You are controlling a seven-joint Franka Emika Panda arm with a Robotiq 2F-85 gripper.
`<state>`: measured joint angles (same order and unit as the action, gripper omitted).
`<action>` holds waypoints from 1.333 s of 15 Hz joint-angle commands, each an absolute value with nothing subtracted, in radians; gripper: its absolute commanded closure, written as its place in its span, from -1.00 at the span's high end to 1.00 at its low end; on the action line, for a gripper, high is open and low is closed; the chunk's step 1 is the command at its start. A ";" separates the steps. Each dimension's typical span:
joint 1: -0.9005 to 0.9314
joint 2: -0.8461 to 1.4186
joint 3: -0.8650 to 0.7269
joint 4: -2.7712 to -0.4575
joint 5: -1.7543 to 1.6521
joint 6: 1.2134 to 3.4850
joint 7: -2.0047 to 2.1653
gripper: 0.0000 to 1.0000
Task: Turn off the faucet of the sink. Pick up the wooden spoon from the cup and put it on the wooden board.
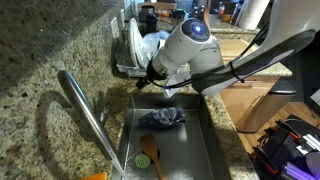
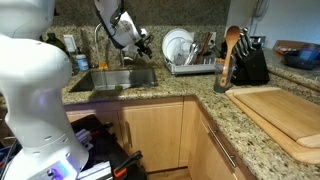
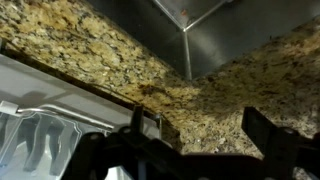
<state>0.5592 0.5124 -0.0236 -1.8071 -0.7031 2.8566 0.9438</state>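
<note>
Down at the gripper [image 3: 195, 122] right now: spread wide, clutching nothing, just air between two dark fingers [image 3: 137, 120]. Hovering over the speckled counter [image 3: 120, 55], right by a corner of the sink [image 3: 240, 30], as seen from the wrist. Off to one side there, a pale tray [image 3: 50, 85], with something glossy below it; can't tell what.

Out to an exterior view: same gripper [image 1: 152, 76], poised near the sink's far end, close by the dish rack [image 1: 135, 50], hanging off a white arm [image 1: 190, 40]. Down in the basin, a dark bundle [image 1: 165, 118], then an orange-brown spoon [image 1: 148, 147] alongside a green utensil [image 1: 156, 165]. Along the left side, the faucet [image 1: 85, 116], long, straight and slanted. Can't tell about running water.

Over on the counter in an exterior view: white plates [image 2: 178, 45] in that rack, then the wooden spoon [image 2: 231, 45], standing head-up in the cup [image 2: 223, 84], large and easy to make out, just beside a dark knife block [image 2: 250, 65]. Well apart from the gripper, all but the rack and its plates. Further along, the board [image 2: 285, 115], lying flat on the granite near the counter's edge.
</note>
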 commanded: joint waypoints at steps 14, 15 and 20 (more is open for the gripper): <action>0.432 0.801 0.090 -1.630 -0.579 3.233 0.879 1.00; 0.470 0.831 0.052 -1.575 -0.575 3.223 0.880 1.00; 0.584 0.950 -0.071 -1.369 -0.517 3.219 0.926 1.00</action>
